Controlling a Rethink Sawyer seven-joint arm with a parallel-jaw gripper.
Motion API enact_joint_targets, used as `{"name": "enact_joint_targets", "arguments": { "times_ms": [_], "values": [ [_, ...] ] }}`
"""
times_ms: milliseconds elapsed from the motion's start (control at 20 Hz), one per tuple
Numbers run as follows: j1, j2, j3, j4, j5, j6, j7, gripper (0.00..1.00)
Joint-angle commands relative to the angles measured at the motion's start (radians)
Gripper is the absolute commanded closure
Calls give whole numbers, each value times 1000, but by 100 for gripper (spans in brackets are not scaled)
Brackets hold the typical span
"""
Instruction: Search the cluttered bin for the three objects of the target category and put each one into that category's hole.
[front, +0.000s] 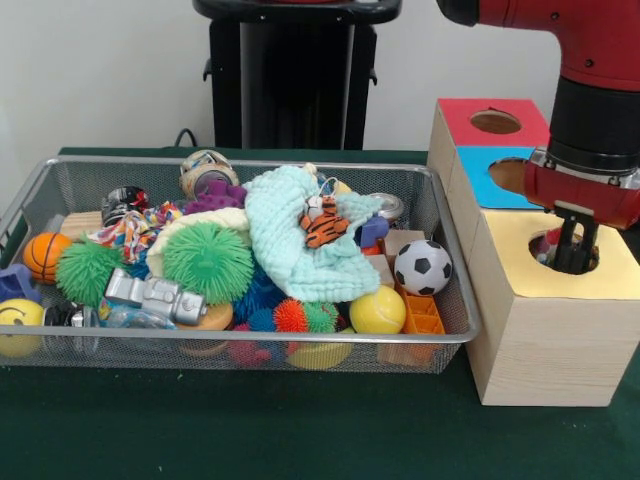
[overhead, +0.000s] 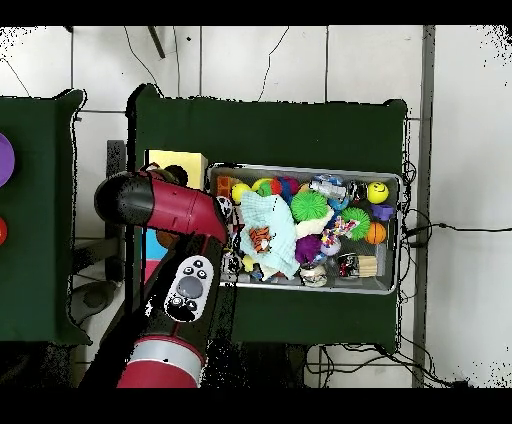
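Note:
The wire mesh bin (front: 250, 342) stands on the green table, full of toys; it also shows in the overhead view (overhead: 300, 168). One white fabric piece with multicoloured dots (front: 135, 232) lies at the bin's back left, half under other toys; it also shows in the overhead view (overhead: 340, 228). No other such piece shows. My gripper (front: 572, 250) hangs straight down with its tips inside the hole (front: 550, 252) of the yellow-topped box (front: 520, 275), right of the bin. I see nothing held in it. In the overhead view my arm covers the gripper and the hole.
The blue-topped box (front: 482, 160) and the red-topped box (front: 462, 112) stand behind the yellow one. In the bin lie a mint-green cloth (front: 300, 240) with a tiger toy (front: 323, 225) on it, a spiky green ball (front: 208, 260), a soccer ball (front: 422, 267) and a basketball (front: 45, 255).

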Motion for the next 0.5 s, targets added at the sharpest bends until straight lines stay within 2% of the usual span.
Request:
{"name": "enact_joint_targets", "arguments": {
  "times_ms": [50, 300, 400, 500],
  "values": [
    [5, 31, 32, 40, -30, 66, 172, 100],
    [2, 58, 4, 12, -41, 78, 165, 100],
    [-10, 73, 19, 13, -38, 46, 153, 100],
    [-20, 81, 35, 15, -33, 55, 147, 100]
  ]
}}
